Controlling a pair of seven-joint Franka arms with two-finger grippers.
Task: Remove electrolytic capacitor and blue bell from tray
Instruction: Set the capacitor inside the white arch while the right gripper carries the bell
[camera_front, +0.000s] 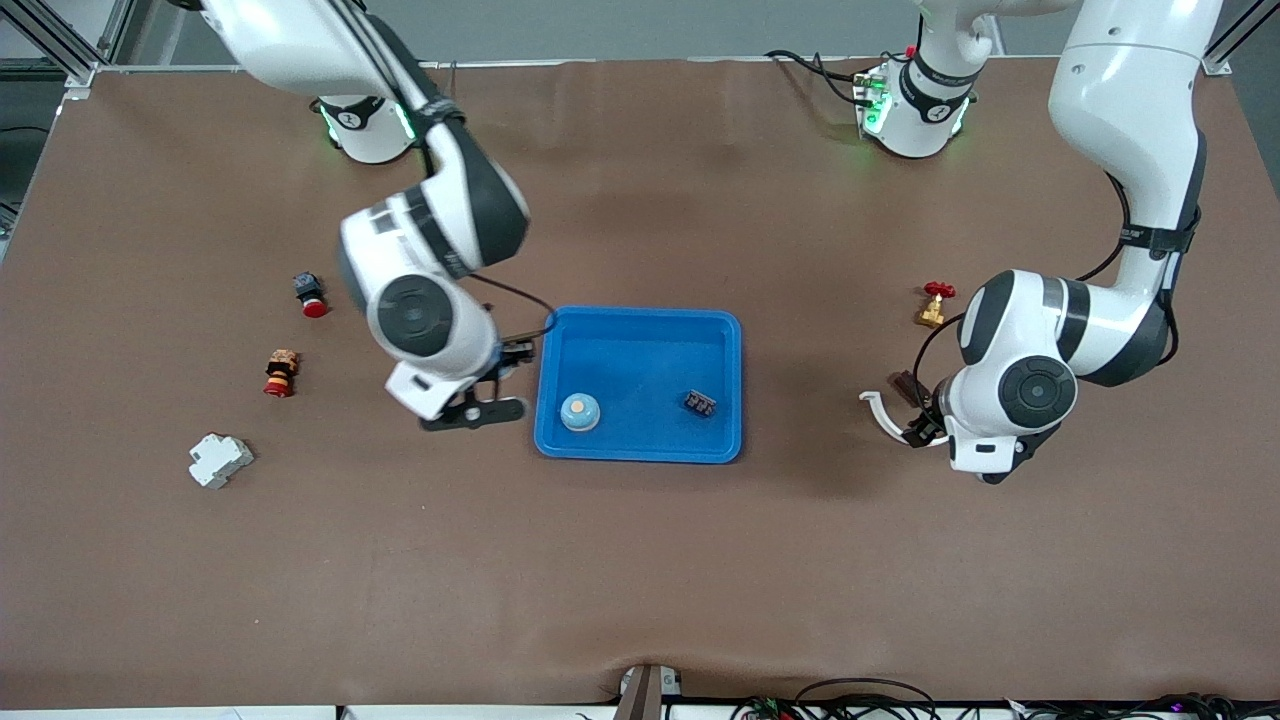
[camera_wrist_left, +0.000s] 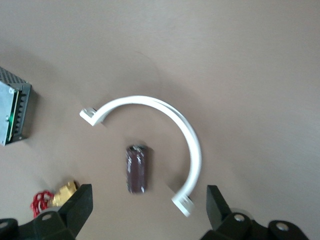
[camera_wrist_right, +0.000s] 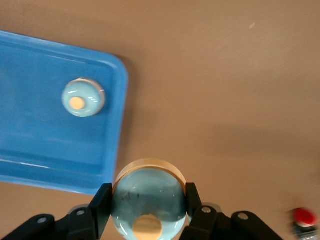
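Gripping a smooth, rigid, slippery-looking pale-blue domed bell (camera_wrist_right: 147, 200) by its round sides just beside the shallow bright-blue plastic tray (camera_front: 640, 322), the right tool (camera_wrist_right: 147, 207) holds it while the left tool (camera_wrist_left: 150, 210) gapes wide above the dark cylindrical electrolytic capacitor (camera_wrist_left: 136, 168), lying on the brown desk (camera_front: 640, 560).

— What sits in the tray (camera_front: 640, 322)?
— A bell (camera_front: 580, 411), in the camera-side corner toward the right arm's end, and a terminal block (camera_front: 699, 403) toward the left arm's end.
— And outside it?
— A second bell (camera_wrist_right: 148, 200) (clamped in the right gripper (camera_front: 508, 382)) is over the table just beside the tray. Toward the left arm's end, a capacitor (camera_wrist_left: 136, 168) lies inside the curve of a clip (camera_wrist_left: 186, 136), under the left gripper (camera_wrist_left: 149, 196). A valve (camera_front: 934, 305) lies farther from the camera.
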